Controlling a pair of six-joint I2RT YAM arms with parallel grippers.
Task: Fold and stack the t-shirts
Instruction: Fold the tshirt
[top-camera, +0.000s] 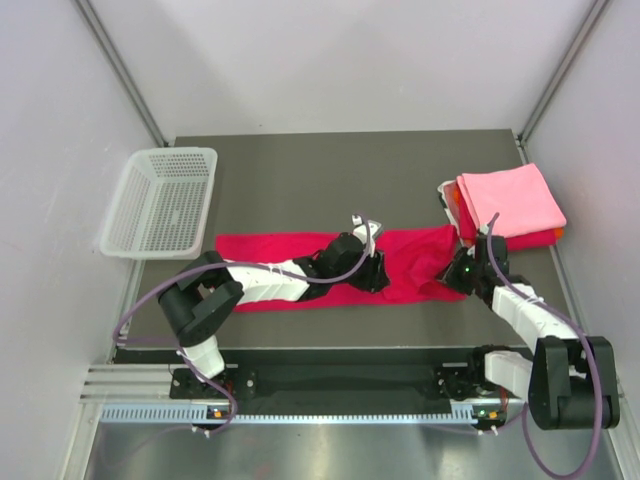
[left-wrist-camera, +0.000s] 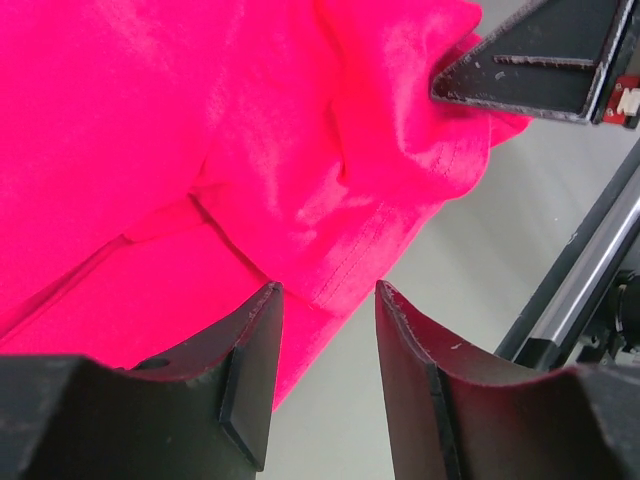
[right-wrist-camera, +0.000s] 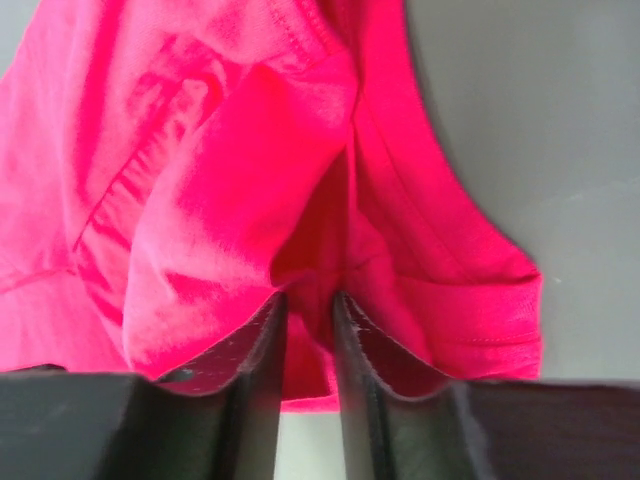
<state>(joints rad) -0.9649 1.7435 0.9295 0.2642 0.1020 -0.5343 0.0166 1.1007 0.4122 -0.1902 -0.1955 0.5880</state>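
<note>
A crimson-magenta t-shirt (top-camera: 280, 268) lies folded into a long strip across the near half of the table. Its right end is bunched up near my right gripper (top-camera: 457, 270). In the right wrist view, that gripper (right-wrist-camera: 310, 298) has its jaws pinched on a raised fold of the crimson cloth (right-wrist-camera: 250, 160). My left gripper (top-camera: 374, 268) hovers over the strip's middle-right. In the left wrist view it (left-wrist-camera: 330, 290) stands open above the shirt's hemmed edge (left-wrist-camera: 340, 270), holding nothing. Folded t-shirts are stacked at the back right, a light pink one (top-camera: 510, 203) on top.
A white perforated basket (top-camera: 160, 200) sits at the table's left edge. Under the pink shirt a red layer (top-camera: 535, 240) and an orange edge (top-camera: 452, 203) show. One finger of the right gripper (left-wrist-camera: 530, 60) appears in the left wrist view, close by.
</note>
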